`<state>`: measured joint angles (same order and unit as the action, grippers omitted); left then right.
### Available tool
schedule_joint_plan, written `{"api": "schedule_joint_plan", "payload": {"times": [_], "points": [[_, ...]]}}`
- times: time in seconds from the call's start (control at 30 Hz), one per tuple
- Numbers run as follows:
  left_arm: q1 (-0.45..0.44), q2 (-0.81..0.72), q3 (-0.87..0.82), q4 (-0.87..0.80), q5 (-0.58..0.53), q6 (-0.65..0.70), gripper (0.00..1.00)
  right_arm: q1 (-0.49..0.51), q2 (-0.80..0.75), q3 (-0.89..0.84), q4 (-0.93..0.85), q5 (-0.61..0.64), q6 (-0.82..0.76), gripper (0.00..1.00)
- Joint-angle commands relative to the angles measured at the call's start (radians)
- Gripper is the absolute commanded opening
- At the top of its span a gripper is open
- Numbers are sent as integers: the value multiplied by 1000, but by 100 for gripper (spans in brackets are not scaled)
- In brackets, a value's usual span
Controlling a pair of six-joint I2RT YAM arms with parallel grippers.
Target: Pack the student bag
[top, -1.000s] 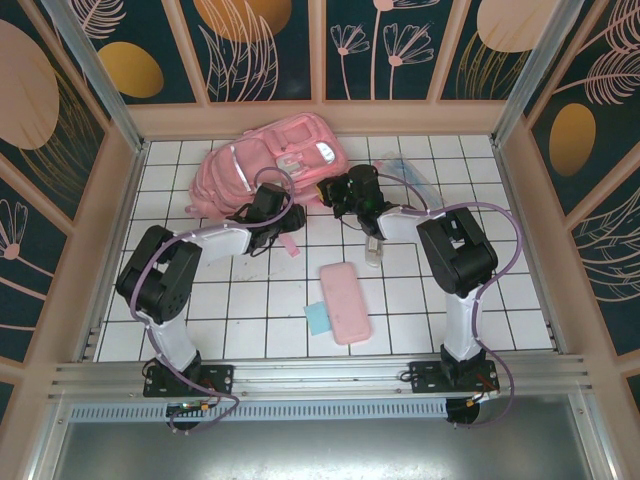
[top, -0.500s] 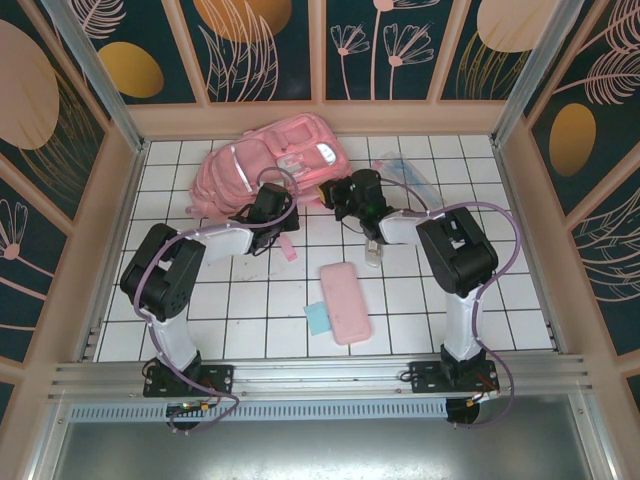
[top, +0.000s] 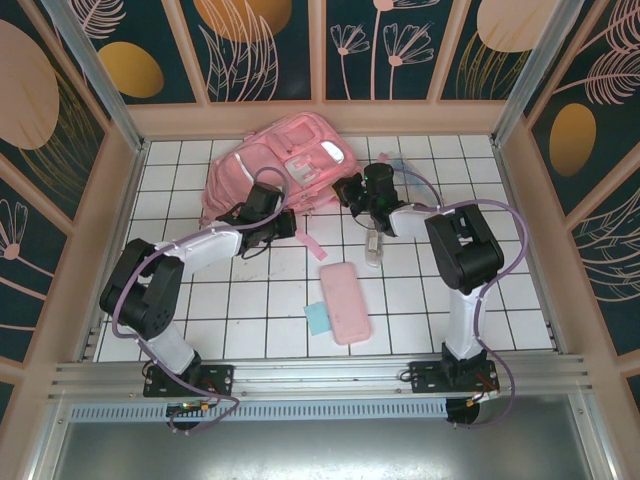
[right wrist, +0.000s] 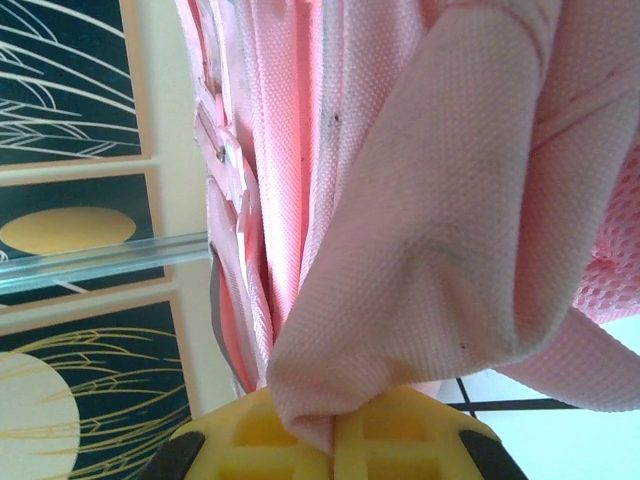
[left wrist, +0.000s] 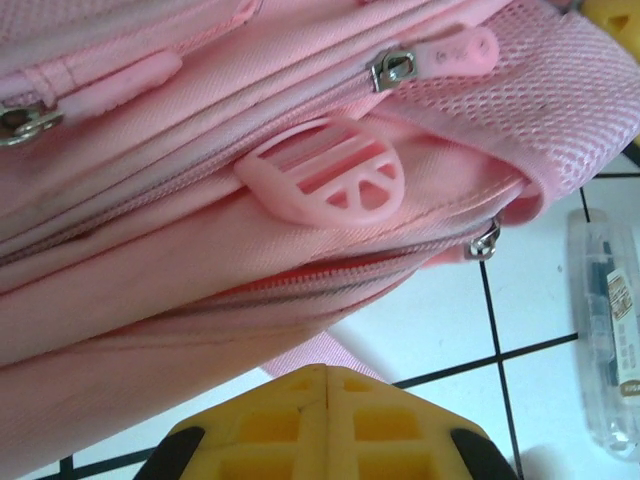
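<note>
Overhead, we find the bag (top: pixel 280 165) on the far tiles, newly shifted to the right, with the left gripper (top: pixel 283 224) and right gripper (top: pixel 350 192) at its near edge.

Left wrist: the left gripper (left wrist: pixel 326 378) has just closed, its jaws meeting beneath the bag (left wrist: pixel 200 250).

Right wrist: the right gripper (right wrist: pixel 331 432) pinches bag (right wrist: pixel 430 200) fabric.

We judge the bag is being readied for opening.

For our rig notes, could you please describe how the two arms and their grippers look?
Both the left arm and right arm have white links, black joint housings and a looping purple cable. The left gripper and right gripper have yellow fingers moulded with square recesses, on black mounts.
</note>
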<state>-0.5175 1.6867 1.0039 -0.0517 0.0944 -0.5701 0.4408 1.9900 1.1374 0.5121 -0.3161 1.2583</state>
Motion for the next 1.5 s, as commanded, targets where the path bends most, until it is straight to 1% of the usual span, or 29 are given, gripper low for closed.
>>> {"api": "schedule_joint_plan", "payload": {"times": [0.0, 0.1, 0.13, 0.2, 0.23, 0.3, 0.37, 0.43, 0.57, 0.67, 0.73, 0.87, 1.03, 1.1, 1.13, 1.17, 1.23, 1.37, 1.47], "points": [[2, 22, 55, -51, 24, 23, 0, -16, -46, 50, 108, 26, -50, 0], [1, 69, 59, 18, 77, -21, 0, -7, -49, 31, 116, 26, 25, 0], [-1, 74, 53, 52, 94, -36, 2, -2, -50, 24, 114, 31, 59, 0], [-8, 70, 28, 138, 105, -62, 17, 16, -59, 4, 112, 59, 129, 0], [-14, 68, 16, 168, 97, -65, 23, 23, -63, 7, 95, 74, 160, 0], [-20, 64, 4, 205, 77, -62, 37, 35, -72, 47, 16, 90, 194, 0], [-21, 59, -3, 225, 54, -45, 48, 42, -77, 117, -67, 87, 174, 0], [-21, 56, 0, 228, 30, -20, 55, 49, -83, 156, -97, 83, 167, 0], [-22, 82, 58, 179, -9, 30, 57, 53, -79, 202, -90, 65, 186, 0], [-22, 102, 104, 133, -82, 55, 55, 54, -79, 220, -84, 46, 199, 0], [-22, 112, 126, 118, -106, 67, 53, 52, -80, 222, -79, 36, 214, 0], [-22, 139, 166, 110, -75, 38, 48, 49, -82, 230, -91, 40, 228, 0], [-30, 182, 222, 50, -81, 5, 46, 51, -66, 254, -101, 41, 228, 0], [-44, 176, 222, 40, -86, -1, 48, 44, -51, 262, -101, 35, 233, 0], [-50, 171, 219, 36, -88, -4, 51, 40, -41, 262, -89, 24, 243, 0], [-55, 165, 215, 40, -81, -13, 54, 39, -31, 261, -73, 16, 252, 0], [-58, 162, 210, 55, -56, -35, 56, 38, -16, 266, -70, 12, 259, 0], [-60, 170, 226, 75, -13, -74, 56, 40, -5, 269, -59, 9, 266, 0], [-60, 196, 247, 62, -54, -68, 53, 41, -16, 256, -49, 10, 266, 0]]}}
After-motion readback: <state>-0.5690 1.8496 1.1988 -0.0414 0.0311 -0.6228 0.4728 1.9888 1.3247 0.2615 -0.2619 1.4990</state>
